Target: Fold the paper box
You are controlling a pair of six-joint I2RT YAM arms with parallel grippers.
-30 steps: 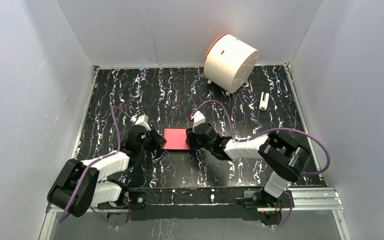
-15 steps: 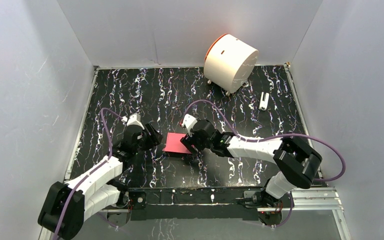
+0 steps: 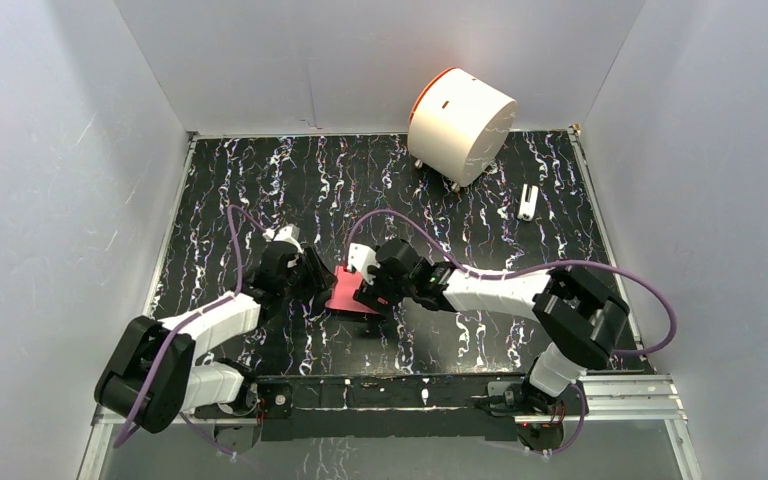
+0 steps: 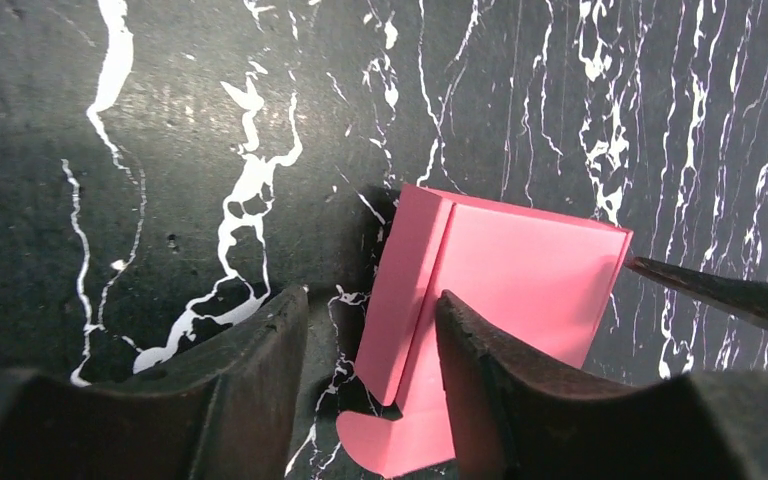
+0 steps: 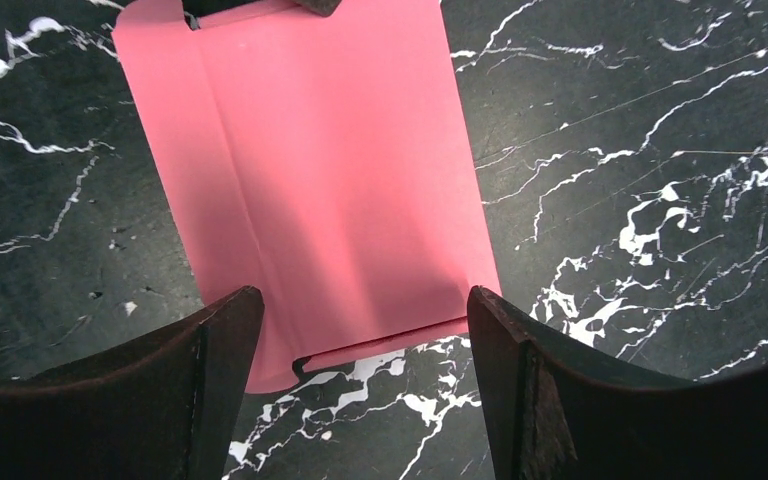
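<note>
Top external view: the paper box [image 3: 348, 291] lies on the black marbled surface [image 3: 260, 180], near the front middle. My two arms reach in on it from either side. The white drum [image 3: 460, 125] stands well apart at the back and plays no part here.

Left wrist view: the left claw [image 4: 370, 300] is parted and holds nothing. One long side flap [image 4: 410, 280] of the box is creased upward and sits in the gap between the jaws. A rounded tab [image 4: 385, 450] pokes out at the near corner. I judge the claw is placed this way to straddle the raised flap, so that closing would pinch it.

Right wrist view: the right claw [image 5: 365, 300] is spread wide and empty. Its jaws bracket the near short edge of the box. The main panel lies over the raised walls, with a lengthwise crease toward one side. My reading is that this claw is there to brace or pin the panel, so the box does not slide while the other side is worked.

Judgement: the fold is partway done, with the walls up, the top panel over them and the end flap still to tuck. Thin card skates on this smooth surface, so one side should be pressed down before the other pulls.
</note>
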